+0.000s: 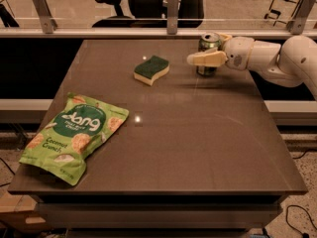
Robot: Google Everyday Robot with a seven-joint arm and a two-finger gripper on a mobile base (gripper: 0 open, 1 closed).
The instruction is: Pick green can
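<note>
The green can (208, 43), dark green with a silver top, stands upright near the table's far right edge. My gripper (204, 49) reaches in from the right and is open around the can. One pale finger (205, 59) lies across the can's front side, and the other (224, 36) shows just behind its top. The can's base rests on the table (198, 133).
A green-topped sponge (151, 69) lies left of the can. A flat light-green snack bag (74, 135) lies at the front left. A rail with metal posts (172, 6) runs behind the table. My white arm (277, 58) hangs over the far right edge.
</note>
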